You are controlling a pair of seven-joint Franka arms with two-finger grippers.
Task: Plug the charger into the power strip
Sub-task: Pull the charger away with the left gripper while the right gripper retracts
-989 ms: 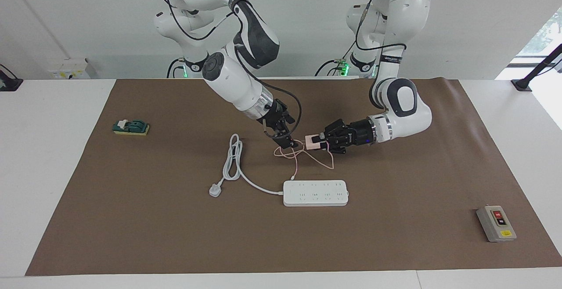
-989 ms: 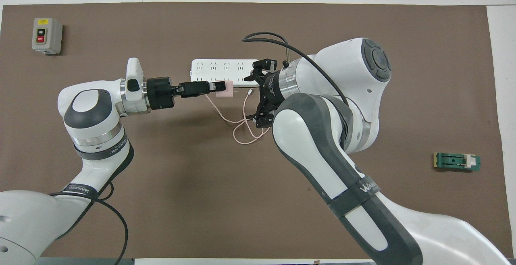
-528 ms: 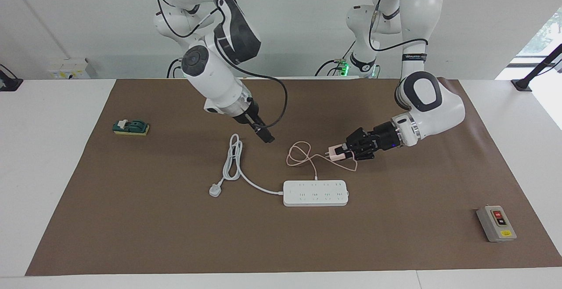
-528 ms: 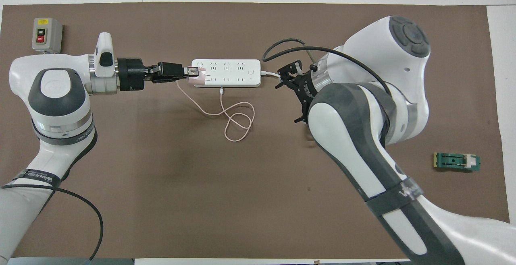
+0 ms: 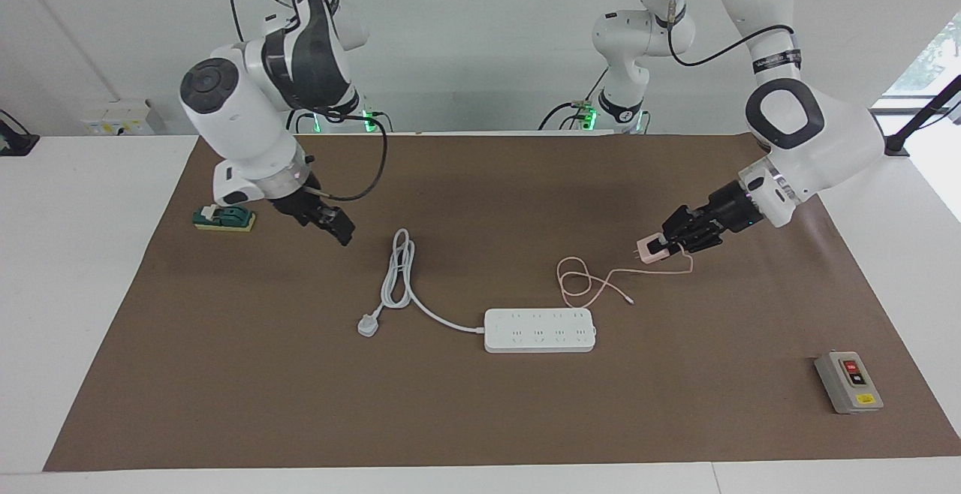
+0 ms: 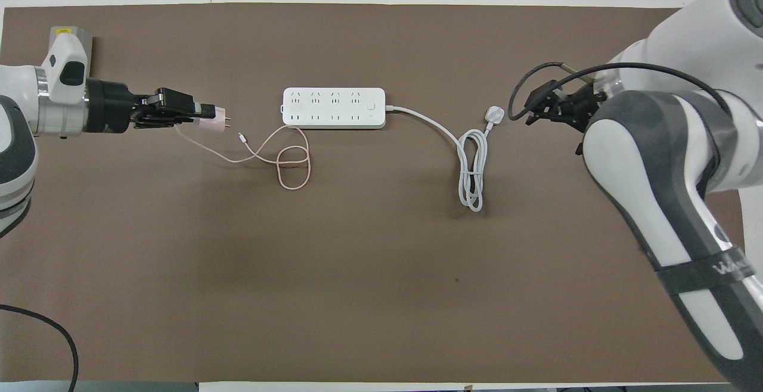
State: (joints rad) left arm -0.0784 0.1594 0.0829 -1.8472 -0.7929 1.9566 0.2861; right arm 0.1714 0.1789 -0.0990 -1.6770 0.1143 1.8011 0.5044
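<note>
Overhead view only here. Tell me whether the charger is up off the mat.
Observer: Yes. The facing view shows the left gripper holding the charger raised above the mat, with its cable drooping down onto it.
Operator: Report what my right arm is covering.
Observer: A green block lies on the mat toward the right arm's end of the table. The right gripper hangs over the mat beside it, holding nothing.

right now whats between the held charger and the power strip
Only the charger's own pink cable, looped on the brown mat beside the power strip; overhead view shows it.
</note>
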